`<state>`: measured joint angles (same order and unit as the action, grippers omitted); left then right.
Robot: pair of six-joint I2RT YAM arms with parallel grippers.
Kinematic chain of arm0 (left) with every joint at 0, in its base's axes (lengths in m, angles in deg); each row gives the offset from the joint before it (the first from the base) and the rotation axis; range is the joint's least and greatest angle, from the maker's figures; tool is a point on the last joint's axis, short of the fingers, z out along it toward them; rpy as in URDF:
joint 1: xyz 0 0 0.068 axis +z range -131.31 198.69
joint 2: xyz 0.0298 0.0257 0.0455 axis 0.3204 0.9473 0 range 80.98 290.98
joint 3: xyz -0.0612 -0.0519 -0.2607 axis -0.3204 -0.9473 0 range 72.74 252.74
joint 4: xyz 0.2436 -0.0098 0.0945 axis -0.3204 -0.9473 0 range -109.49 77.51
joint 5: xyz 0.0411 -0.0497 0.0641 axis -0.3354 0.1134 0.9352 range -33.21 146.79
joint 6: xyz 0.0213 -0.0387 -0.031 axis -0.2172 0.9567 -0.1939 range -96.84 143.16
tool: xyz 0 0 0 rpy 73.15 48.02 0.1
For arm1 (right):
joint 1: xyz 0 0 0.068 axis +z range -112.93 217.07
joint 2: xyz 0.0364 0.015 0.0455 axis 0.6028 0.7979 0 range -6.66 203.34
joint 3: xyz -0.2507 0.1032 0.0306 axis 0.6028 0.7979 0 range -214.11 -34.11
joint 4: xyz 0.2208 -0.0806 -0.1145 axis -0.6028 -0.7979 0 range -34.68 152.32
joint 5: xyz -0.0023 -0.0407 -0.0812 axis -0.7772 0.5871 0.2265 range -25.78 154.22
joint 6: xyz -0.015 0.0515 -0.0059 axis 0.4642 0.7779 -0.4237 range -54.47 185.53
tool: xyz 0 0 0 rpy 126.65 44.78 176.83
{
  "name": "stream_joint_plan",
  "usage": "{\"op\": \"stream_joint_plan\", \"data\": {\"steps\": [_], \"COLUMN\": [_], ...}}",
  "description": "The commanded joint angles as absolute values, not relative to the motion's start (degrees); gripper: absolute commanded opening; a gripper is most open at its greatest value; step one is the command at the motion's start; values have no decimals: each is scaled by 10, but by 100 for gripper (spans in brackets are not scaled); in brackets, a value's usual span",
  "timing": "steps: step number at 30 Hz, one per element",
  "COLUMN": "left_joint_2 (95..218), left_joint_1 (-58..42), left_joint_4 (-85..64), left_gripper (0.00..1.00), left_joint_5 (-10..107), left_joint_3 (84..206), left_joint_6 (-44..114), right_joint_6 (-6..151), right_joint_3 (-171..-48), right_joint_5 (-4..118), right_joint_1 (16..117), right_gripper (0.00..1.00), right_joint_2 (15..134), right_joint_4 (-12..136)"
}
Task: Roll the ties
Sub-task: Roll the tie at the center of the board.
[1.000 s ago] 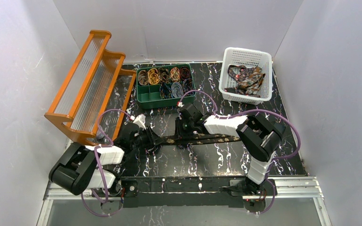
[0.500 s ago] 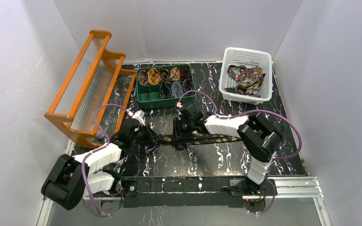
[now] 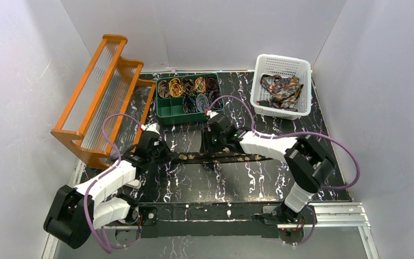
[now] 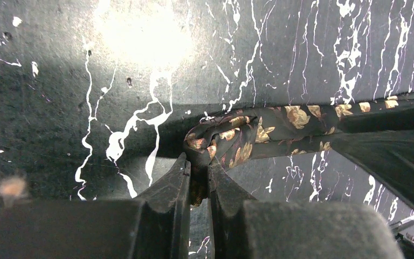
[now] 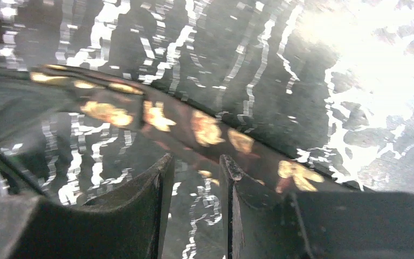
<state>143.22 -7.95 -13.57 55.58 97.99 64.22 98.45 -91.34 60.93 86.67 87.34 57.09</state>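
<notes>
The left fingers (image 4: 164, 191) pinch the folded end of the floral tie (image 4: 269, 127), I think to start its coil; the right fingers (image 5: 140, 205) stand apart over its flat middle on the counter (image 4: 140, 54).

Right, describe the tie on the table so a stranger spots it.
On the black marbled table, across its middle, lies a dark tie with gold flowers. Unlike the coiled ties in the green tray and the heap in the white basket, it is stretched out flat.

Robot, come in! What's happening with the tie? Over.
Left gripper shut on tie end. Right gripper open above it. Tie stretched out, unrolled. Nothing blocking.
</notes>
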Motion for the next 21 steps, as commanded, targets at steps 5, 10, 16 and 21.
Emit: {"op": "stream_joint_plan", "data": {"steps": [5, 10, 16, 21], "left_joint_2": [1434, 1457, 1484, 1513], "left_joint_1": [-94, -126, -173, -208], "left_joint_4": [-218, -265, -307, -336], "left_gripper": [0, 0, 0, 0], "left_joint_5": [612, 674, 758, 809], "left_joint_3": [1036, 1072, 1117, 1149], "left_joint_6": [613, 601, 604, 597], "right_joint_6": [960, 966, 970, 972], "right_joint_3": [-945, -937, -924, -916], "right_joint_5": [619, 576, 547, 526], "right_joint_1": [867, 867, 867, 867], "right_gripper": [43, 42, 40, 40], "right_joint_2": [955, 958, 948, 940], "right_joint_4": [525, 535, 547, 564]}}
